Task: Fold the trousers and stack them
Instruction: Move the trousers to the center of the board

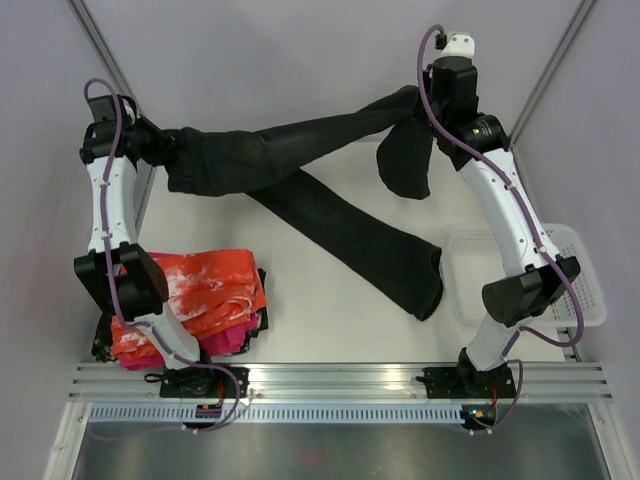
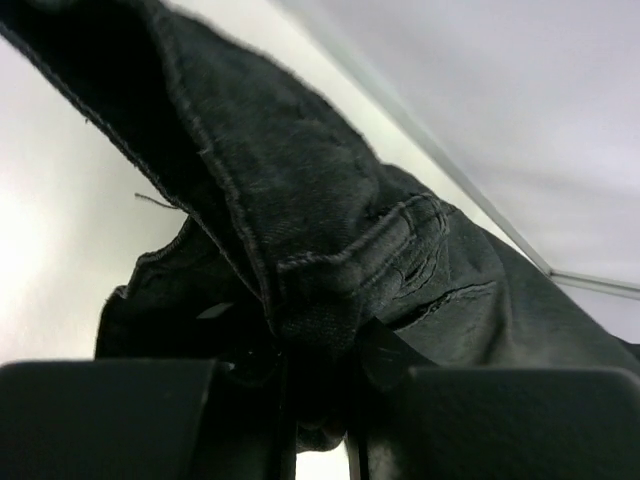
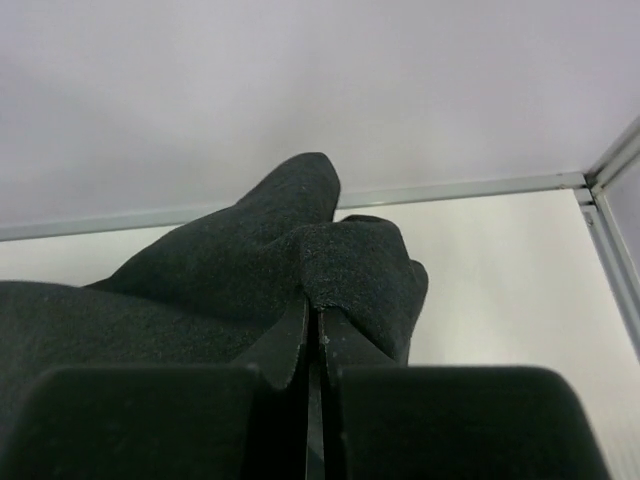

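Currently the trousers (image 1: 300,150) hang stretched across the far side of the table (image 1: 330,330). The left gripper (image 2: 318,375) is clamped on the thick seamed waistband end at far left. The right gripper (image 3: 313,320) is pinched tight on the cloth at the end of one leg at far right, with a flap drooping below it. The other leg (image 1: 370,250) lies loose on the table, slanting toward the white basket (image 1: 585,290). The step in hand looks like spreading the garment before a fold. To do it well, both arms should probably keep the raised leg taut and lower it evenly. The robot should then draw it onto the loose leg so the two legs line up, clear of the orange-and-white garment (image 1: 215,290) at near left.
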`<state>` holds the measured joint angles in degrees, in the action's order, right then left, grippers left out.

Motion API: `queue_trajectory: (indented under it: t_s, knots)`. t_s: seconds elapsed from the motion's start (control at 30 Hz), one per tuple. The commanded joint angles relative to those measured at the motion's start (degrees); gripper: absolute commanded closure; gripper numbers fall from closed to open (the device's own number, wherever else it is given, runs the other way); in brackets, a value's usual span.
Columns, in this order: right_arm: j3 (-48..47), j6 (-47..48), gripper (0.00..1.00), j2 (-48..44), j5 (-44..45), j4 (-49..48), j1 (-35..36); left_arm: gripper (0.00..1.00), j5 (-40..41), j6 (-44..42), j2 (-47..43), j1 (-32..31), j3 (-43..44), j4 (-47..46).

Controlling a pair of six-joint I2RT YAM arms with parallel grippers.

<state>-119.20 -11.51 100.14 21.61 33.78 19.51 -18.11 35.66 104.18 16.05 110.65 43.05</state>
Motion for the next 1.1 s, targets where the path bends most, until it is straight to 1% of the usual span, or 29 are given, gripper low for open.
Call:
queue_trajectory:
  t_s: [0.0, 0.1, 0.17, 0.2, 0.27, 0.3, 0.33, 0.37, 0.4, 0.43, 0.5, 0.53, 0.57, 0.6, 0.67, 0.7, 0.73, 0.77, 0.87, 0.97, 1.07]
  knots:
    - [0.89, 2.54, 1.00, 0.58, 0.65, 1.46, -2.36, 0.98, 1.41, 10.56, -4.94, 0.56, -7.28, 1.33]
    - [3.08, 2.89, 1.00, 1.63, -1.73, 1.47, -3.94, 0.98, 3.60, 11.71, -7.75, 0.56, -10.97, 4.32]
    - [3.88, 3.16, 1.00, 2.52, -2.88, 1.29, -5.00, 0.97, 7.72, 12.32, -9.17, 0.56, -12.30, 6.78]
    - [3.97, 2.90, 1.00, 3.65, -4.36, 1.11, -6.22, 0.96, 9.48, 12.68, -10.22, 0.56, -12.74, 7.40]
    - [3.19, 2.46, 1.00, 6.19, -6.13, 1.20, -7.37, 0.92, 9.67, 14.16, -10.84, 0.56, -12.57, 8.62]
    - [1.18, 2.11, 1.00, 7.25, -6.75, 1.72, -8.07, 0.89, 9.24, 14.44, -10.93, 0.56, -12.65, 8.63]
    - [0.29, 2.19, 1.00, 8.31, -7.62, 1.55, -9.13, 0.84, 6.97, 14.61, -11.02, 0.64, -13.09, 8.11]
    - [-0.42, 2.37, 1.00, 10.41, -9.11, 0.68, -9.75, 0.36, 5.82, 14.44, -11.02, 0.56, -13.27, 6.97]
    - [-1.64, 2.19, 1.00, 11.47, -9.65, -0.20, -11.06, 0.06, 4.59, 14.09, -10.93, 0.64, -13.70, 5.92]
    - [-1.74, 2.37, 1.00, 12.61, -10.44, -1.42, -11.77, 0.00, 1.44, 13.65, -10.76, 0.56, -14.84, 4.86]
    - [-2.70, 2.89, 1.00, 16.47, -13.42, -4.58, -13.69, 0.00, -1.92, 11.28, -10.32, 0.47, -15.99, 2.14]
    - [-3.75, 2.98, 1.00, 18.15, -14.65, -4.95, -14.14, 0.00, -3.32, 10.14, -10.05, 0.38, -16.86, 2.22]
    - [-4.98, 3.07, 1.00, 19.82, -16.05, -4.69, -14.58, 0.00, -3.68, 9.44, -9.70, 0.21, -17.48, 1.96]
    - [-8.65, 3.33, 1.00, 23.57, -18.42, -2.77, -14.67, 0.00, -3.69, 9.08, -9.61, -0.06, -18.10, 2.21]
    - [-12.18, 3.42, 1.00, 28.77, -20.45, -0.31, -14.76, 0.00, -4.13, 8.64, -10.13, -0.49, -21.25, 1.25]
    - [-13.33, 3.60, 1.00, 29.84, -23.51, 0.58, -14.76, 0.00, -4.82, 8.81, -10.49, -1.02, -22.66, 0.47]
    - [-12.99, 3.68, 1.00, 30.72, -25.02, 0.50, -14.76, 0.00, -6.57, 8.90, -10.75, -1.63, -25.37, -1.89]
    - [-12.38, 3.51, 1.00, 31.60, -26.08, 0.32, -14.76, 0.00, -6.68, 8.99, -11.01, -2.42, -26.27, -2.44]
    - [-6.25, 2.28, 0.99, 31.79, -25.83, -1.87, -14.76, 0.00, -1.34, 7.76, -9.71, -7.77, -28.82, -2.27]
    - [-4.03, 2.37, 0.99, 31.44, -24.86, -2.05, -14.76, 0.00, -0.36, 7.76, -7.77, -9.63, -32.24, -2.79]
    - [-2.97, 3.16, 1.00, 30.65, -23.89, -1.35, -14.67, 0.00, 5.52, 6.62, -6.97, -10.43, -34.88, -3.23]
